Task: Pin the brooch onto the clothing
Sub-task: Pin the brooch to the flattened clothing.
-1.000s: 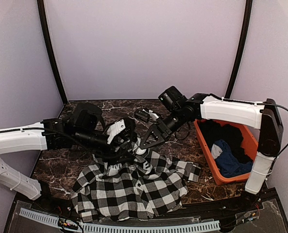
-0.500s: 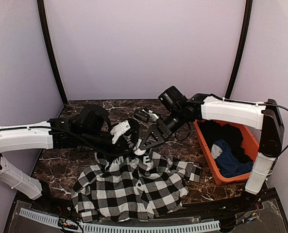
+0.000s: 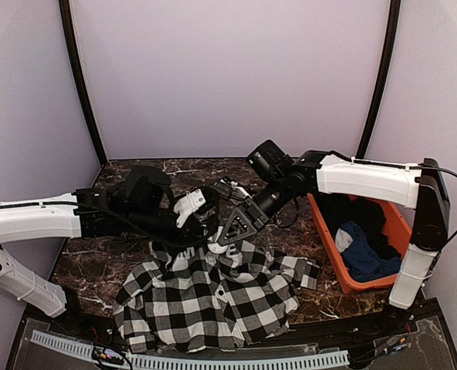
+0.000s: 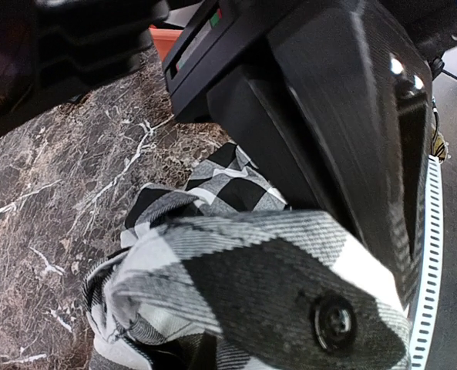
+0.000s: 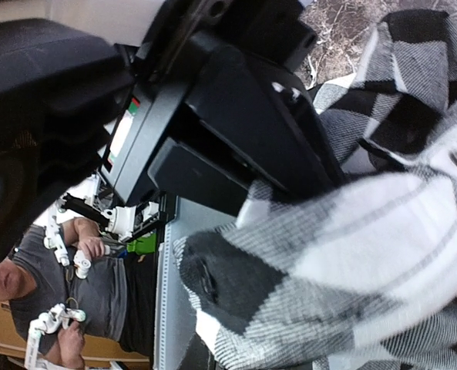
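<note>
one checked shirt (image 3: 213,297) lies crumpled at the near middle of the marble worktop (image 3: 97,262). its long axis runs left to right along the near edge, and its lifted upper edge points toward the far edge. two grippers meet at that lifted edge: the left gripper (image 3: 207,222) is clamped tight on a fold of the woven black-and-white cloth, and the right gripper (image 3: 230,233) is pinched closed on it too. one round dark button (image 4: 334,322) sits on the fold. one orange rectangular bin (image 3: 337,271) by the right edge holds a blue garment (image 3: 363,258).
</note>
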